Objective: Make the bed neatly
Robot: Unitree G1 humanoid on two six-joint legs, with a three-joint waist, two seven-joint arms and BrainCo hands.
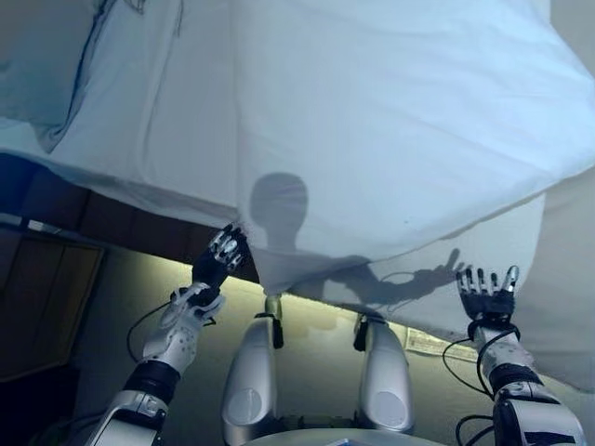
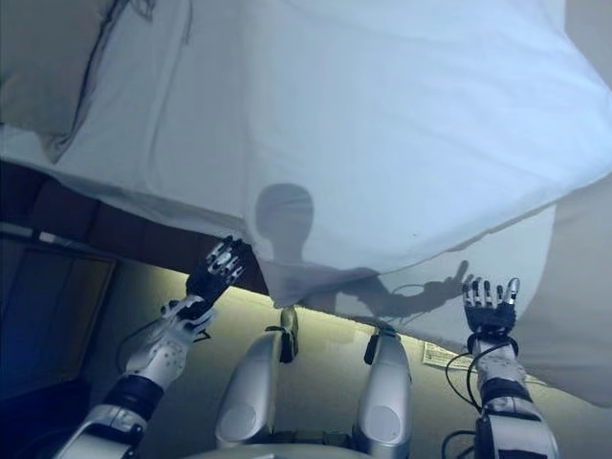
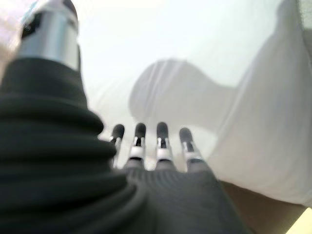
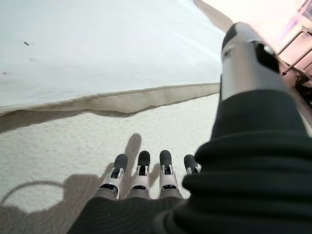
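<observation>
Left robot hand (image 1: 221, 256): raised in front of the bed, fingers straight and spread, released, grasping nothing. Its fingertips stand at the hanging lower edge of the white sheet (image 1: 390, 121), just beside the drooping corner of that sheet; contact cannot be confirmed. Its wrist view shows the straight fingers with the white cloth lying directly past them.

Right robot hand (image 1: 488, 290): likewise raised, fingers straight and fanned, released, empty. It stands against the pale mattress cover (image 4: 63, 146) below the sheet's hem. Its wrist view shows the fingers pointing across that textured cover toward the beige-edged hem (image 4: 146, 100), which runs crosswise to the fingers and lies a short way beyond them, apart from the tips.

The bed (image 1: 567, 307) fills the upper part of both eye views. The white sheet lies over it, its long edge running slantwise, lower on the robot's left, higher on the right. A crumpled fold with a dark seam (image 1: 88, 56) sits at the far left. The sheet lies ahead of and above both hands.

Judgement: the left hand is the nearer to the sheet's loose corner and edge; the right hand must reach forward to meet the hem. The sheet is not yet squared to the bed.

Writing: a small label (image 1: 428, 344) shows on the bed's lower side near the right hand; its print is not legible. No brand can be read.
</observation>
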